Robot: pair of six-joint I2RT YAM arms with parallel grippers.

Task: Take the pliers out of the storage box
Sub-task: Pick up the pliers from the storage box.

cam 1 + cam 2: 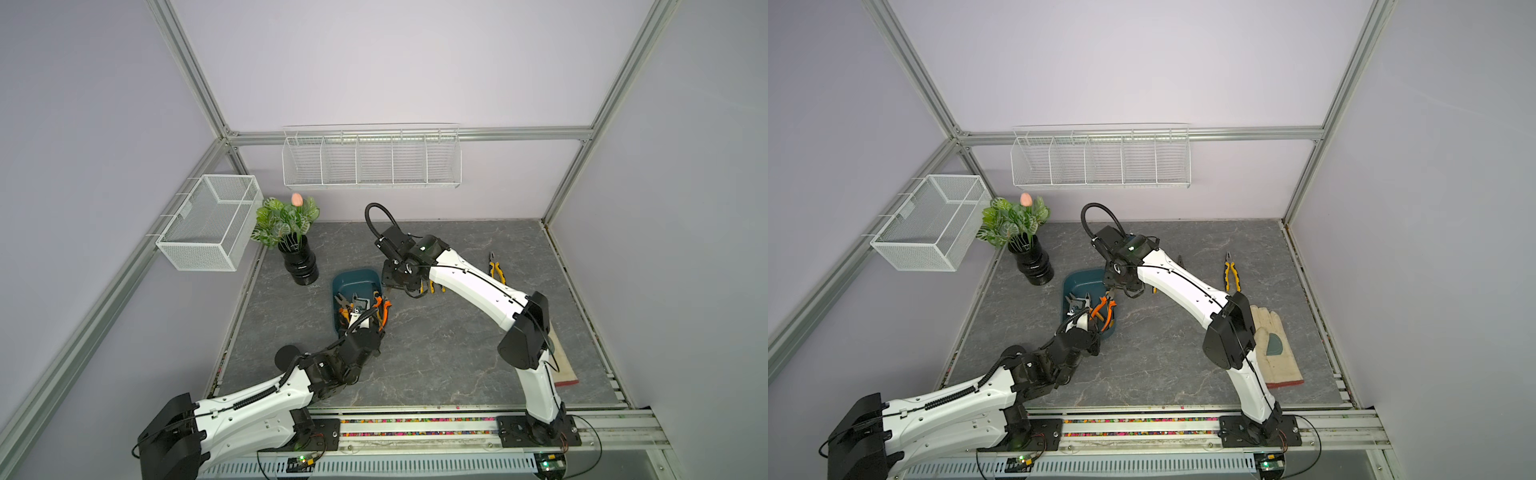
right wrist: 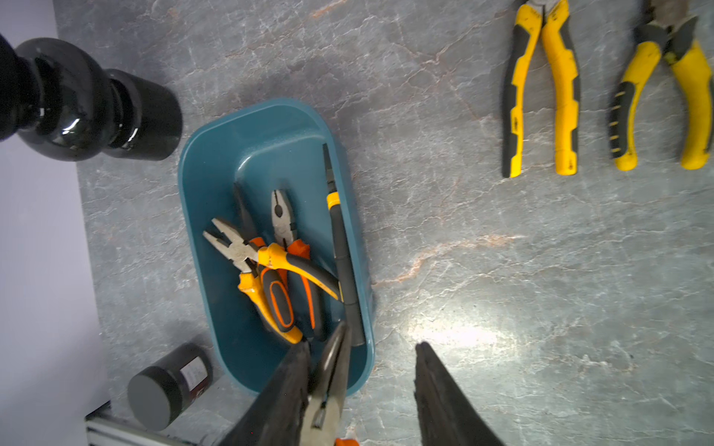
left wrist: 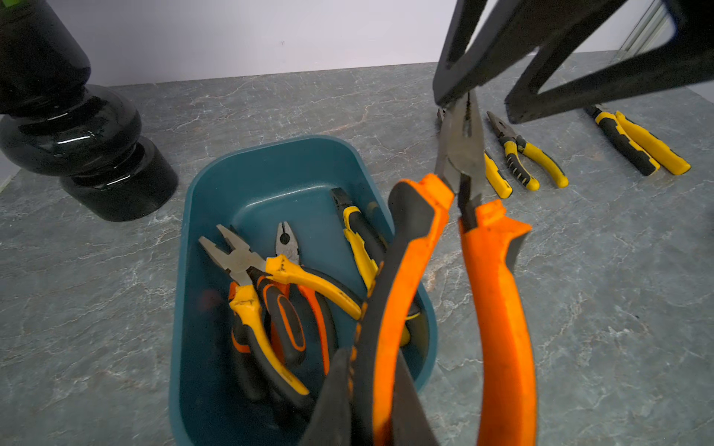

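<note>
Several pliers [image 2: 270, 266] lie heaped inside the storage box [image 2: 266, 131], yellow-black and orange-black handles crossing, with one pair propped along a long wall. Above the box's rim the left fingers [image 3: 332, 397] are clamped on one handle of the orange-handled long-nosed pliers [image 3: 498, 309], which hang clear of the heap. Just outside that rim the right fingers [image 2: 286, 390] stand apart, not closed, with the raised nose between them and lying against one finger. Three yellow-handled pliers [image 3: 525, 154] lie on the desk [image 2: 502, 289] outside the box.
</note>
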